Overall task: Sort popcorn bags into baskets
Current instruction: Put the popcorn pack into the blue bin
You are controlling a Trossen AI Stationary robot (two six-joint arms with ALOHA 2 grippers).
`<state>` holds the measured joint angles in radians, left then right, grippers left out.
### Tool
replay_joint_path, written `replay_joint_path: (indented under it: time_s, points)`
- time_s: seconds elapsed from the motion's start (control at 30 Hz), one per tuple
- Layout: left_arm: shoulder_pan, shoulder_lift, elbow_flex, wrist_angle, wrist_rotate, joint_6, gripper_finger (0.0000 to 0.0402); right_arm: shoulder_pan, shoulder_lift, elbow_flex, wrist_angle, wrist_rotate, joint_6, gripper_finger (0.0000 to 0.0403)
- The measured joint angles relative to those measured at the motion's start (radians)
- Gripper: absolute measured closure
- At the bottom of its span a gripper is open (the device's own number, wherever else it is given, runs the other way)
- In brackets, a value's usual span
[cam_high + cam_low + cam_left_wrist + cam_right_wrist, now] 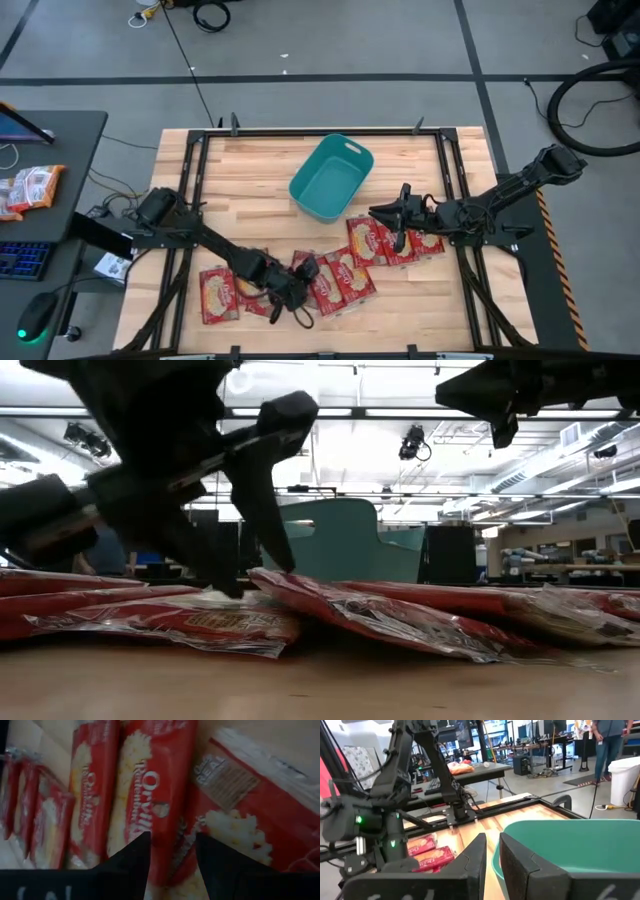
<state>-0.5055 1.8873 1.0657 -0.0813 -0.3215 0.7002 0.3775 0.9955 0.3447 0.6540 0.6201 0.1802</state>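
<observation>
Several red popcorn bags lie flat and partly overlapping in a loose band across the table's near half. The teal basket stands behind them at mid-table, with nothing showing inside. My left gripper is open and slants down onto the left part of the band. One bag lies lengthwise under the gap between its fingers. My right gripper hovers level above the right-hand bags and points at the basket. Its fingers stand a narrow gap apart with nothing between them. My left gripper comes at the bags from above, slanting down. In the low view its two fingertips reach down to the top of the bags. Whether they touch the wrapping, I cannot tell. The bags lie flat on the table.
Black frame rails run along the table's left, right and far sides. A dark desk at the left holds a keyboard, a mouse and one more packet. Bare wood lies left of the basket. A person stands far off in the room.
</observation>
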Motion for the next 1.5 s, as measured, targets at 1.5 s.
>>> replay_joint_path:
  time_s: [1.5]
  points:
    - [0.061,-0.302,-0.002,-0.208,0.062,-0.297,0.0381,0.0,0.0,0.0,-0.003,-0.019,-0.015,0.0344]
